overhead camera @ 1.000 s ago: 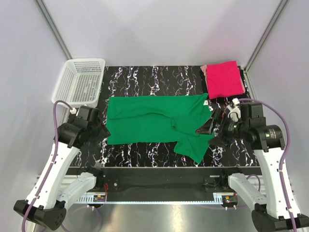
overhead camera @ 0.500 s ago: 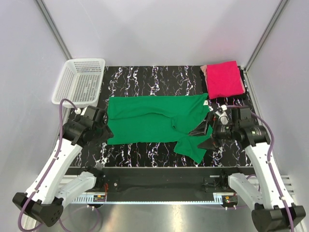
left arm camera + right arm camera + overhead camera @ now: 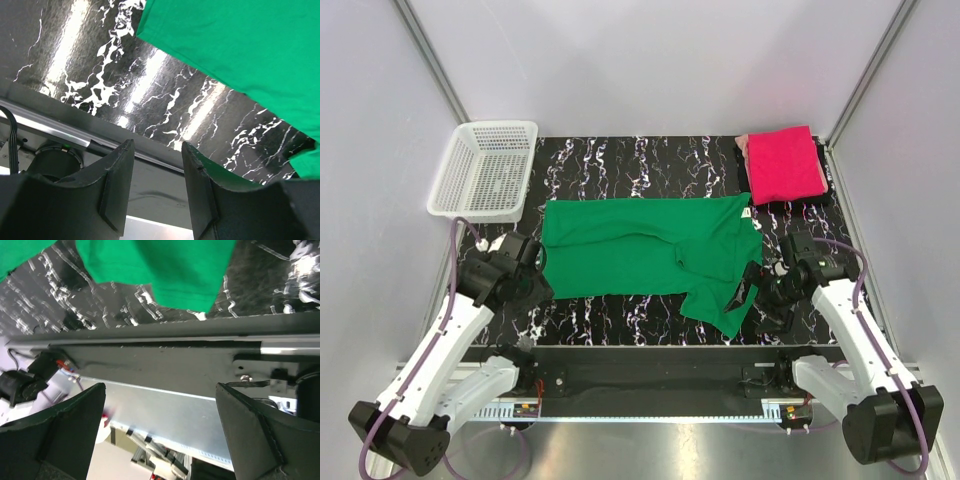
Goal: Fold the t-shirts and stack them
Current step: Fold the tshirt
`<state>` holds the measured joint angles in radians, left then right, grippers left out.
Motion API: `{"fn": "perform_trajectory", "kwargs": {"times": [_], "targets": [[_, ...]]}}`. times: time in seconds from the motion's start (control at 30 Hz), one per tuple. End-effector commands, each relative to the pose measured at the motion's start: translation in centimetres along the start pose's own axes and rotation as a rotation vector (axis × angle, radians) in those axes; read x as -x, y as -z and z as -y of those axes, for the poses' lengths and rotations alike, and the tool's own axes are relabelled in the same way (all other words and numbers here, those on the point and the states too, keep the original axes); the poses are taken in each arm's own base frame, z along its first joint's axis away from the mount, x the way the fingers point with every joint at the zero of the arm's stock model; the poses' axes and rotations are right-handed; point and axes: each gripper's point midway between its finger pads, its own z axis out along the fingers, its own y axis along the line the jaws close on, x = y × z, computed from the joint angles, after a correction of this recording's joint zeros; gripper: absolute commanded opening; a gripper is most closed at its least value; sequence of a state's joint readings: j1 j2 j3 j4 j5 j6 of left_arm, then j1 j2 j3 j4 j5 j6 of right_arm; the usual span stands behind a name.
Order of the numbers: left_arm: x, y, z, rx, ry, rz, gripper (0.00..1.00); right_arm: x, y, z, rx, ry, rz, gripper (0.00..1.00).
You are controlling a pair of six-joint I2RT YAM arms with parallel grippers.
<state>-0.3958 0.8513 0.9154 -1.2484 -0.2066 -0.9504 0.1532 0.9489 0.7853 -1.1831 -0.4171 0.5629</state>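
The green t-shirt (image 3: 640,250) lies spread flat across the middle of the table, one sleeve hanging toward the near edge. It also shows in the left wrist view (image 3: 240,45) and in the right wrist view (image 3: 165,270). The pink t-shirt (image 3: 783,165) lies folded at the back right corner. My left gripper (image 3: 532,283) is open and empty, just off the green shirt's near left corner; its fingers (image 3: 120,190) show nothing between them. My right gripper (image 3: 755,295) is wide open and empty beside the shirt's near right sleeve, with fingers (image 3: 65,435) far apart.
A white mesh basket (image 3: 485,170) stands at the back left. The table's near edge and metal rail (image 3: 650,375) lie just below both grippers. Grey walls enclose the left, back and right sides.
Both arms have drawn back and down toward the near edge. The right gripper has moved off the shirt's right side to beside the near sleeve. The shirts have not moved.
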Motion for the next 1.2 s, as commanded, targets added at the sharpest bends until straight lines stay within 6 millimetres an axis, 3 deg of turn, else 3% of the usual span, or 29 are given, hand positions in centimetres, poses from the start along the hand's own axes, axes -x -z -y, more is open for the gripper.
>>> {"fn": "perform_trajectory", "kwargs": {"times": [0.0, 0.2, 0.3, 0.37, 0.53, 0.7, 0.83, 0.93, 1.17], "targets": [[-0.2, -0.2, -0.3, -0.006, -0.007, 0.011, 0.48, 1.0, 0.3, 0.4, -0.057, -0.006, 0.046, 0.98], [-0.5, -0.1, -0.1, -0.022, -0.028, -0.006, 0.48, 0.7, -0.6, 0.2, -0.038, -0.101, 0.034, 0.97], [-0.5, 0.0, -0.1, -0.028, -0.042, -0.011, 0.48, -0.4, -1.7, -1.0, 0.044, -0.174, -0.035, 0.96], [-0.5, 0.1, -0.1, -0.028, -0.05, -0.013, 0.48, 0.0, -2.0, -1.7, 0.092, -0.176, 0.009, 0.94], [-0.5, 0.2, 0.0, -0.032, -0.065, -0.016, 0.48, -0.5, -4.2, -0.8, 0.051, -0.279, -0.043, 0.93], [-0.7, 0.1, -0.2, -0.026, -0.065, -0.018, 0.48, 1.2, -5.0, -0.9, -0.018, -0.261, 0.003, 0.92], [-0.9, 0.1, -0.6, -0.021, -0.055, -0.017, 0.49, 1.7, -6.8, -0.9, -0.084, -0.257, -0.038, 0.91], [-1.1, 0.0, -0.8, -0.022, -0.042, -0.016, 0.49, 2.6, -7.4, -0.4, -0.127, -0.252, -0.011, 0.92], [-1.6, -0.5, -1.3, -0.007, -0.023, -0.026, 0.49, 2.0, -8.2, 0.8, -0.158, -0.274, -0.019, 0.92]]}}
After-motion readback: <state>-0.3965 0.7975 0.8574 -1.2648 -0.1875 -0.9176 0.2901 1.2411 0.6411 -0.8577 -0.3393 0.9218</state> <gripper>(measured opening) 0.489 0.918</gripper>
